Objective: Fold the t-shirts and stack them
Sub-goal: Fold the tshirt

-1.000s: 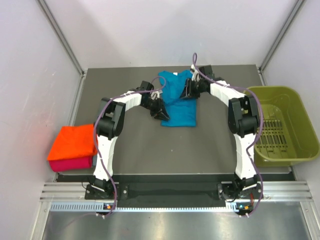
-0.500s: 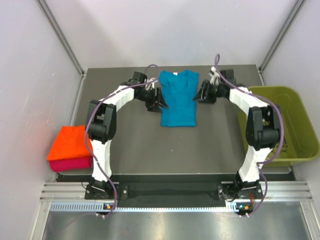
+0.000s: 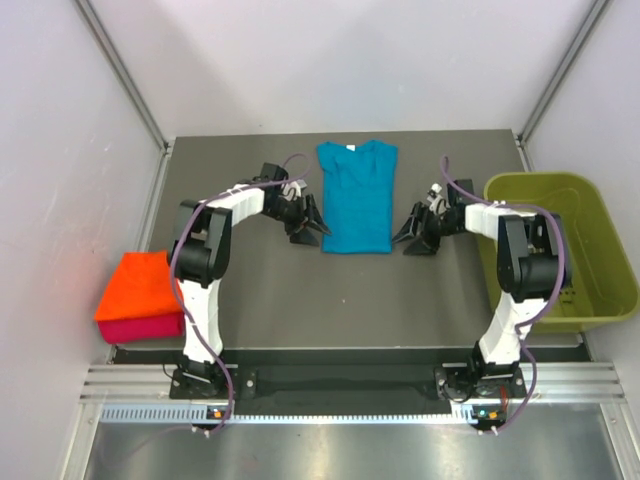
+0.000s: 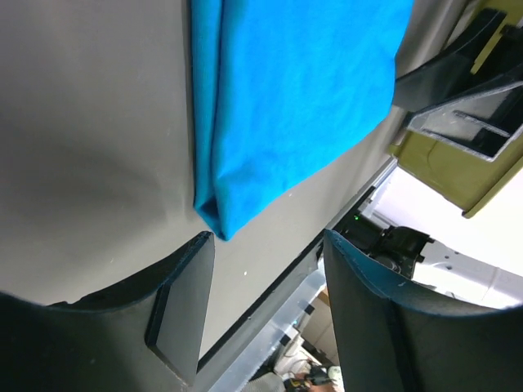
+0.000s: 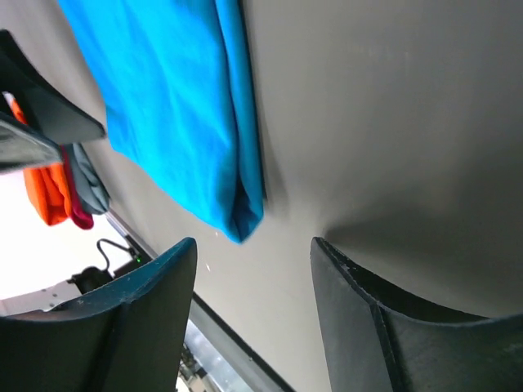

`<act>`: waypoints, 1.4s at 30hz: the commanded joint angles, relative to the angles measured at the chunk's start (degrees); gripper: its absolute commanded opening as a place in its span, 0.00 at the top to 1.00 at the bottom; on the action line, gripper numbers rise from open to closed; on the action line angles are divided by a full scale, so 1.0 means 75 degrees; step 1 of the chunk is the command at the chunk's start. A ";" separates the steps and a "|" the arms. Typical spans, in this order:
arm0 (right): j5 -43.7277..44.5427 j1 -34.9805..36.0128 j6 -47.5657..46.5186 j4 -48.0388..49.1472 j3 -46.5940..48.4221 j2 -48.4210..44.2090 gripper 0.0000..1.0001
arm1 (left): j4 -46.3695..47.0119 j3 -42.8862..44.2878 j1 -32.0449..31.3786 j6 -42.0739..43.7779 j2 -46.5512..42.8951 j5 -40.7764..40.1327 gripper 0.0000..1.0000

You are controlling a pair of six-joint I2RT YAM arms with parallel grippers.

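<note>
A teal-blue t-shirt (image 3: 356, 195) lies flat at the back middle of the table, its sides folded in, neck label at the far end. My left gripper (image 3: 312, 231) is open and empty just left of its near left corner, which shows in the left wrist view (image 4: 214, 219). My right gripper (image 3: 408, 241) is open and empty right of its near right corner, which shows in the right wrist view (image 5: 245, 220). A folded orange t-shirt (image 3: 143, 284) lies on a folded magenta-pink one (image 3: 140, 327) at the table's left edge.
An olive-green plastic basket (image 3: 560, 247) stands at the right edge, close behind my right arm. The grey table (image 3: 330, 300) is walled by white panels at the back and sides.
Both grippers let go of the teal shirt, drew apart off its sides and moved toward me to its near corners. The shirt still lies with its sides folded in.
</note>
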 commanded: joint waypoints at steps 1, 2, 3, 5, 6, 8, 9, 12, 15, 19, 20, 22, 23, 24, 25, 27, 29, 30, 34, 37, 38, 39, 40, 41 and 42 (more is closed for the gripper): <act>-0.0195 0.0133 0.0226 0.0517 0.0530 0.0258 0.42 | 0.0446 0.0037 -0.0156 -0.0292 0.0227 0.0357 0.40; -0.0230 0.0203 0.0261 0.0564 0.0565 0.0374 0.42 | 0.0434 0.0026 -0.0203 -0.0315 0.0251 0.0392 0.40; -0.0242 0.0238 0.0342 0.0657 0.0612 0.0422 0.43 | 0.0446 -0.0009 -0.0226 -0.0315 0.0274 0.0392 0.40; -0.0242 0.0355 0.0413 0.0681 0.0624 0.0527 0.43 | 0.0458 -0.0068 -0.0250 -0.0327 0.0275 0.0381 0.40; -0.0254 0.0402 0.0483 0.0739 0.0613 0.0551 0.43 | 0.0469 -0.0114 -0.0250 -0.0350 0.0298 0.0380 0.40; -0.0265 0.0508 0.0530 0.0787 0.0589 0.0598 0.44 | 0.0469 -0.0150 -0.0250 -0.0339 0.0286 0.0346 0.40; -0.0277 0.0520 0.0566 0.0798 0.0566 0.0598 0.44 | 0.0481 -0.0196 -0.0250 -0.0327 0.0275 0.0334 0.40; -0.0277 0.0625 0.0624 0.0857 0.0531 0.0645 0.44 | 0.0504 -0.0244 -0.0250 -0.0350 0.0274 0.0322 0.41; -0.0312 0.0707 0.0671 0.0869 0.0554 0.0657 0.45 | 0.0388 -0.0185 -0.0250 -0.0292 0.0286 0.0252 0.42; -0.0289 0.0754 0.0765 0.0974 0.0519 0.0633 0.46 | 0.0083 -0.0045 -0.0227 -0.0023 0.0181 0.0099 0.43; -0.0289 0.0778 0.0777 0.0974 0.0519 0.0645 0.46 | 0.0025 -0.0021 -0.0227 0.0001 0.0169 0.0041 0.43; -0.0289 0.0778 0.0789 0.0986 0.0507 0.0645 0.46 | -0.0034 -0.0044 -0.0215 0.0013 0.0181 0.0040 0.43; -0.0289 0.0778 0.0789 0.0986 0.0507 0.0680 0.47 | -0.0046 -0.0045 -0.0215 0.0025 0.0192 0.0041 0.43; -0.0289 0.0778 0.0789 0.0986 0.0507 0.0692 0.47 | -0.0046 -0.0068 -0.0215 0.0013 0.0204 0.0041 0.43; -0.0266 0.0789 0.0789 0.0974 0.0519 0.0704 0.47 | -0.0070 -0.0068 -0.0215 0.0013 0.0251 0.0052 0.43; -0.0265 0.0813 0.0800 0.0974 0.0519 0.0727 0.49 | -0.0058 -0.0080 -0.0203 0.0025 0.0251 0.0006 0.43; -0.0265 0.0848 0.0812 0.1009 0.0519 0.0750 0.54 | 0.0093 -0.0114 -0.0215 -0.0080 0.0309 0.0017 0.51; -0.0254 0.0848 0.0812 0.1044 0.0507 0.0751 0.57 | 0.0176 -0.0184 -0.0215 -0.0139 0.0344 0.0052 0.55; -0.0289 0.0883 0.0800 0.1080 0.0507 0.0727 0.70 | 0.0317 -0.0197 -0.0250 -0.0256 0.0485 0.0111 0.81; -0.0289 0.0883 0.0730 0.1045 0.0519 0.0634 0.82 | 0.0317 -0.0150 -0.0250 -0.0268 0.0451 0.0146 1.00; -0.0277 0.0883 0.0684 0.1021 0.0507 0.0564 0.86 | 0.0317 -0.0127 -0.0250 -0.0257 0.0427 0.0146 1.00; -0.0266 0.0883 0.0637 0.1010 0.0484 0.0528 0.88 | 0.0305 -0.0127 -0.0238 -0.0210 0.0357 0.0158 1.00; -0.0254 0.0883 0.0613 0.0998 0.0472 0.0470 0.90 | 0.0270 -0.0115 -0.0238 -0.0152 0.0322 0.0216 1.00; -0.0242 0.0883 0.0590 0.0940 0.0460 0.0342 0.95 | 0.0224 -0.0080 -0.0227 -0.0105 0.0263 0.0240 1.00; -0.0219 0.0883 0.0531 0.0893 0.0449 0.0271 0.96 | 0.0142 -0.0068 -0.0227 -0.0046 0.0124 0.0275 1.00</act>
